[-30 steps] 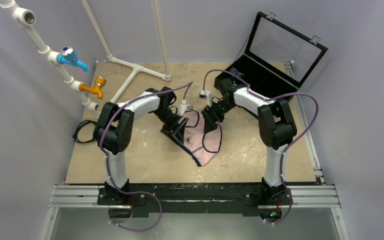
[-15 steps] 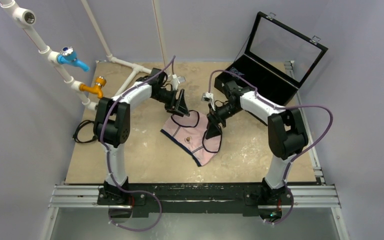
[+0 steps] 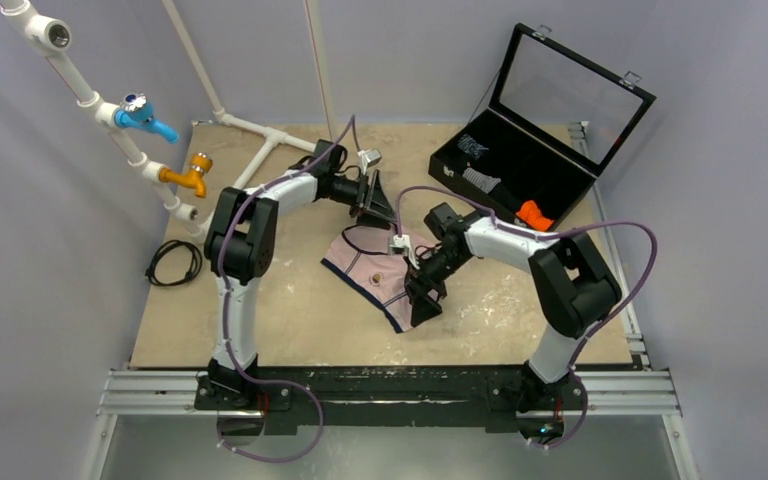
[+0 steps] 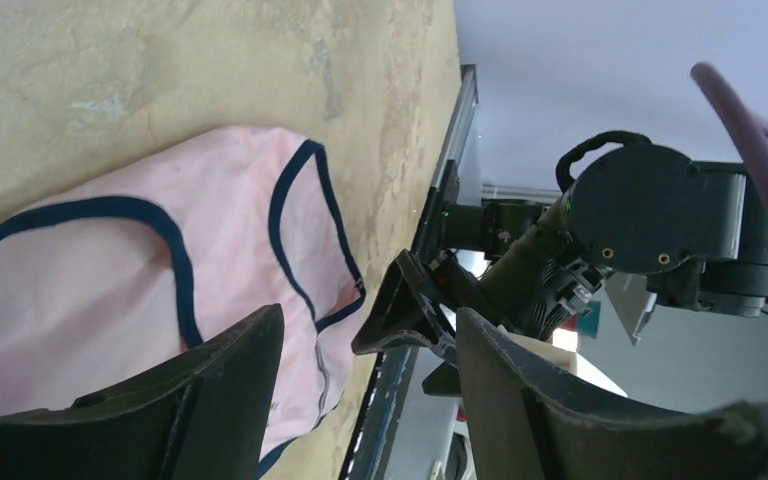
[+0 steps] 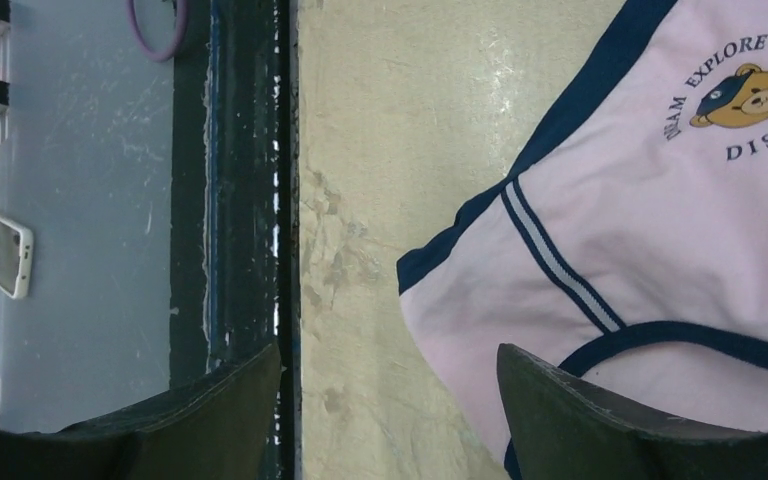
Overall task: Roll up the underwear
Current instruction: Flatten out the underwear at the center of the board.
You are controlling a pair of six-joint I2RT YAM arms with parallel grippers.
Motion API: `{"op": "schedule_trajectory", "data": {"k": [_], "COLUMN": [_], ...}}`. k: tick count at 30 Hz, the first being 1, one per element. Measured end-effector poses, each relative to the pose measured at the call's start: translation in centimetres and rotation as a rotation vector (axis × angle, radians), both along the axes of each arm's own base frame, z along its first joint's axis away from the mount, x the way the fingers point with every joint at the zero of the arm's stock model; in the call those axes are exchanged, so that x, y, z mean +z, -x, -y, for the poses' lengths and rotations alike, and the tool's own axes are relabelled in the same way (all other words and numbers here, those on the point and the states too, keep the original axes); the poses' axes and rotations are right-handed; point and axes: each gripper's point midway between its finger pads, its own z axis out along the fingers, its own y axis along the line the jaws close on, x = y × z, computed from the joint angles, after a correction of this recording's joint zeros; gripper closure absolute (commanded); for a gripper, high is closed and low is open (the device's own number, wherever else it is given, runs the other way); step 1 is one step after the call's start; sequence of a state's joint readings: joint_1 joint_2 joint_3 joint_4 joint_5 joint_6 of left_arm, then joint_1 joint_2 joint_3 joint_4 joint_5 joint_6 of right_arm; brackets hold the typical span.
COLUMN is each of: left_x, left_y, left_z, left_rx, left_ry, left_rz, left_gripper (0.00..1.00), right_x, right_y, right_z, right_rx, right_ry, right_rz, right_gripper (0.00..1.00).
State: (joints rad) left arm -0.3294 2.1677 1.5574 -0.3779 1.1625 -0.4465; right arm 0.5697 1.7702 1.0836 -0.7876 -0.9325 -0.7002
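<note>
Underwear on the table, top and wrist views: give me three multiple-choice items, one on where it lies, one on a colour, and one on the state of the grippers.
1. Where on the table is the underwear?
A. At the far left corner.
B. Around the middle, lying flat.
C. Hanging off the near edge.

2. What colour is its edge trim?
A. Red.
B. Yellow.
C. Dark navy.

3. How do the left gripper and the right gripper stand?
A. Both open, holding nothing.
B. Left shut on the underwear.
C. Both shut on the underwear.

Key:
1 B: the top view shows it spread out mid-table.
2 C: the right wrist view shows navy bands on pink.
3 A: both wrist views show the fingers apart with nothing between them.
</note>
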Motion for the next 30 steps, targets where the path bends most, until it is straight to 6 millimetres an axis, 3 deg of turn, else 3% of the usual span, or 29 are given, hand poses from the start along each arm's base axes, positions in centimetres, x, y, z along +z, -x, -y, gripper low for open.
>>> {"op": "schedule_trajectory", "data": {"k": [3,9,13,21,30], "left_x": [0.1,-1.7,-3.1,-5.3,-6.3], "left_y": [-0.2,0.0,0.2,-0.9,-1.3], "left_z": [1.2,3.6,4.6,4.4,3.7], "left_rx": [-0.004,-0.006,0.003,0.058,0.075], "left_ry": [0.038,0.051,0.025,-0.074,-0.17], "left_rz": [-0.032,-0.117,-0.169,-0.18,-0.129], "left_gripper": [0.37,0.38,0.39,0.39,0.4], "right_x": [0.0,1.7,0.7,-2.9,-3.3], "right_y": [0.3,-0.2,0.4,2.1,1.6], "right_z": [0.5,0.2,-0.3,-0.8,-1.3], "right_rx": [-0.031,-0.057,-0.023,0.072,0.1], "right_ry": [-0.003,-0.044,-0.015,0.135,0.19], "right_rz": [0.032,0.145,0.152,0.151,0.179], "right_gripper": [0.21,0.2,0.21,0.22,0.23]}}
